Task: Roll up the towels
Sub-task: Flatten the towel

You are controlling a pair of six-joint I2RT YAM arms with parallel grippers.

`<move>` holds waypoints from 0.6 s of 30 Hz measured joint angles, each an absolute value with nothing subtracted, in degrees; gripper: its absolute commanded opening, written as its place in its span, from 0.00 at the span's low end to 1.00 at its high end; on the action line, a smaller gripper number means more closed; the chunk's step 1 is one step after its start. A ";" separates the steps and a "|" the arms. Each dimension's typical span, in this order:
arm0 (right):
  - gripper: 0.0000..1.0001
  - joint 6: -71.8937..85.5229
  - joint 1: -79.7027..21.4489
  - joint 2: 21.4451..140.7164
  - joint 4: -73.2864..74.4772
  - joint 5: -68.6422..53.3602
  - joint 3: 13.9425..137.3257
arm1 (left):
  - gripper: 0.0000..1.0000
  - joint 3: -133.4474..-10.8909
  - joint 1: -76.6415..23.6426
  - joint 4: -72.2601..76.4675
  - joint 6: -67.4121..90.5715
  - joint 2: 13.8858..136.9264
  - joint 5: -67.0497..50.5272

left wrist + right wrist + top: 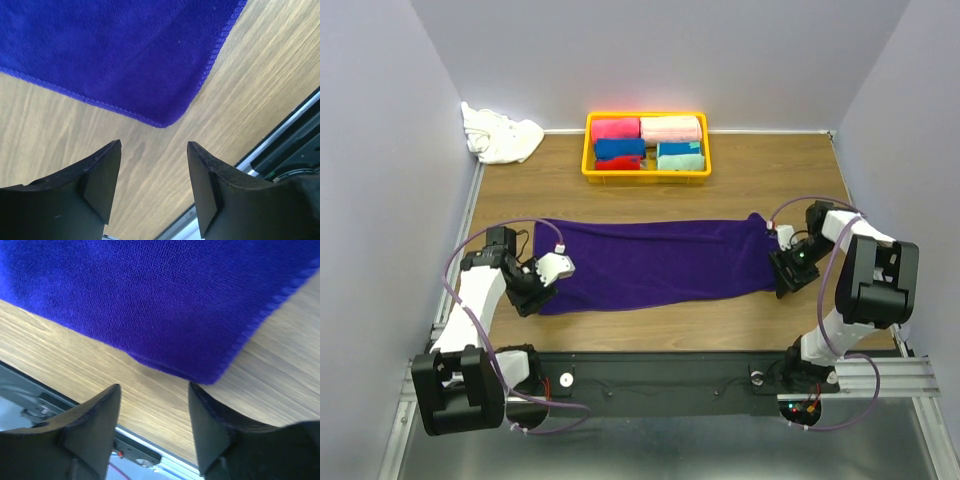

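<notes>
Two towels on the wood-grain table [650, 335].

Top view: purple towel [655, 265] is spread flat, a long rectangle with its long axis running left-right across the table, between both hands. Its far-right corner is slightly bunched. White towel [500, 135] sits crumpled in the far-left corner by the wall. Yellow basket [588, 150] at the far edge holds rolled towels [650, 140].

Left hand [532, 298] is at the purple towel's near-left corner, right hand [785, 283] at its near-right corner.

Left wrist view: jaws apart, nothing between them. Rounded towel corner lies flat just ahead of the fingertips, soft pile, stitched hem.

Right wrist view: jaws apart, empty. Towel corner lies just ahead, terry nap visible, ribbed hem close to one fingertip.
</notes>
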State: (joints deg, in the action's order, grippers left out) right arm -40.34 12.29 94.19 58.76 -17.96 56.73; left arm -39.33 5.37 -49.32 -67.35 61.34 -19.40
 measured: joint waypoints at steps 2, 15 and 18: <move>0.57 -39.79 12.29 95.42 58.48 -18.09 56.36 | 0.66 -39.33 5.37 -48.58 -68.38 61.95 -19.81; 0.52 -34.04 12.29 99.09 58.67 -21.30 58.76 | 0.63 -39.35 2.87 -46.61 -79.79 72.23 -19.31; 0.56 -32.49 12.29 100.49 59.20 -22.74 60.03 | 0.59 -38.72 1.19 -45.91 -83.11 72.38 -18.55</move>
